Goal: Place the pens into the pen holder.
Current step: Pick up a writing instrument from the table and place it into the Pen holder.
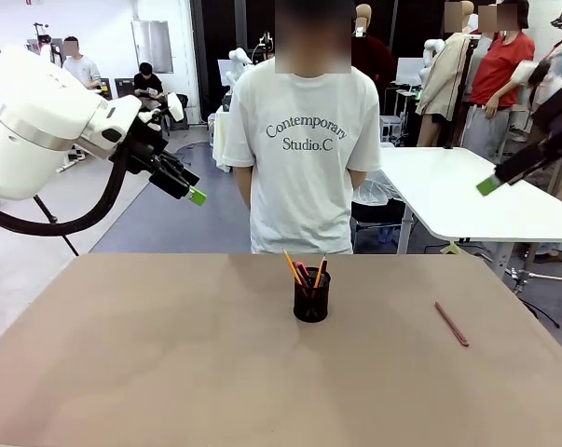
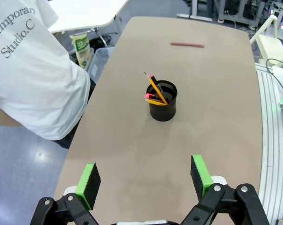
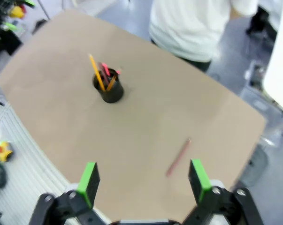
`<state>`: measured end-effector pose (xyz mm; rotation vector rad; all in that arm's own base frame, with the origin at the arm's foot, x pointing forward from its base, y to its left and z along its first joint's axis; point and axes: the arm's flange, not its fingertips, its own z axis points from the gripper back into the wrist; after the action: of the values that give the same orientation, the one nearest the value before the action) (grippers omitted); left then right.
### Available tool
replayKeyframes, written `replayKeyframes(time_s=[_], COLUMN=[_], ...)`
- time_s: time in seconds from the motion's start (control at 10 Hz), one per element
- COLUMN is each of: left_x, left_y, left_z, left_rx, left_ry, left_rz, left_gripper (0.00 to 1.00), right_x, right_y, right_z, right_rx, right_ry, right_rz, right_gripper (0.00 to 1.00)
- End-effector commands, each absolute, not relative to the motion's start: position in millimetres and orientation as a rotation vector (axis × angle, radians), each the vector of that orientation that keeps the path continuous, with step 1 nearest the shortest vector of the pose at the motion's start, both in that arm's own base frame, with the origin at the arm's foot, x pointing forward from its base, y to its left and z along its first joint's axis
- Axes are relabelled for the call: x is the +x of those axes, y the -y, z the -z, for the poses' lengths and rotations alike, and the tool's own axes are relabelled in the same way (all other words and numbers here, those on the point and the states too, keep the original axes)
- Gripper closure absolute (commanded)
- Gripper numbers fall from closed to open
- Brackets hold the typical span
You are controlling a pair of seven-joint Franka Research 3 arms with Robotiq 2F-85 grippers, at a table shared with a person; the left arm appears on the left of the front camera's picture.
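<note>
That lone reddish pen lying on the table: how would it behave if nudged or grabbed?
The reddish pen looks thin and straight, so it is probably stiff and light. Lying flat on the smooth table, it may roll or skid if nudged sideways.

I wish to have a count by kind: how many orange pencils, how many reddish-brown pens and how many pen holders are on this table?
Orange pencils: 2, both standing in the holder
Reddish-brown pen: 1, lying on the table
Pen holder: 1
Total: 4
</note>
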<state>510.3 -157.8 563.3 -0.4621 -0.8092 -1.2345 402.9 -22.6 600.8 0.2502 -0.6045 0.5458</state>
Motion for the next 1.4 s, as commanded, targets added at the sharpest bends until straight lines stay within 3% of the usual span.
replayKeyframes(time_s=[0.0,0.4,0.7,1.3], left_x=[510.2,510.2,510.2,510.2], left_y=[155.3,155.3,155.3,155.3], left_z=[-564.0,-564.0,-564.0,-564.0], left_rx=[-0.461,-0.461,-0.461,-0.461], left_ry=[0.812,0.812,0.812,0.812], left_rz=[1.228,1.228,1.228,1.228], left_gripper=[0.0,0.0,0.0,0.0], right_x=[413.6,460.2,466.0,466.8], right_y=[3.7,-2.7,-5.0,-2.3], right_z=[-581.3,-519.8,-464.6,-463.4], right_rx=[0.156,0.008,-0.037,0.002], right_ry=[0.494,0.351,0.313,0.31], right_rz=[-0.431,-0.312,-0.286,-0.312], right_gripper=[0.0,0.0,0.0,0.0])
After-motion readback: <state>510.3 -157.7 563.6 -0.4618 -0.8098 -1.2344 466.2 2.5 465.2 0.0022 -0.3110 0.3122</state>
